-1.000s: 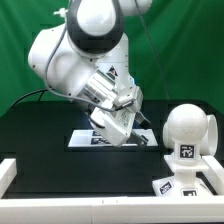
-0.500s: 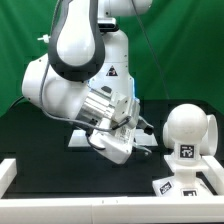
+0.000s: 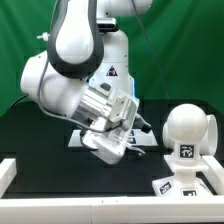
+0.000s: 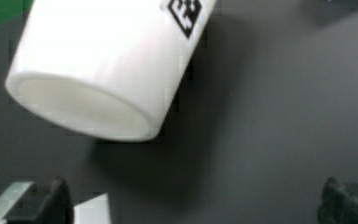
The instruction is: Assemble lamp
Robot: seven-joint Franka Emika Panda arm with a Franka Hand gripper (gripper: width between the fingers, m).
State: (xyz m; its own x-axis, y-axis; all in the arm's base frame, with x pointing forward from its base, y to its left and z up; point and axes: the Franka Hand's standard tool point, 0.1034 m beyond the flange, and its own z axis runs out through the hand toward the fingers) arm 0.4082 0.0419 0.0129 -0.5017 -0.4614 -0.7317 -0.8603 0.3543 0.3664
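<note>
We are seeing the big white robot arm leaning low over the black table, filling the exterior view's left and middle and hiding most of the marker board lying behind it. At the exterior view's right, the round white plastic bulb is sitting upright on the boxy square white base, a black-and-white tag showing on its near side, well apart from the arm. In the wrist view, the tapered white plastic shade is lying on its side on the dark table, its open mouth facing the camera and a black tag showing on its wall. The two-finger gripper is hanging above the table with its dark fingertips spread wide, one at each side of the wrist picture, holding nothing; the shade is lying beyond them, not between them. In the exterior view we can make out the fingers but not the shade, hidden by the arm's wrist.
</note>
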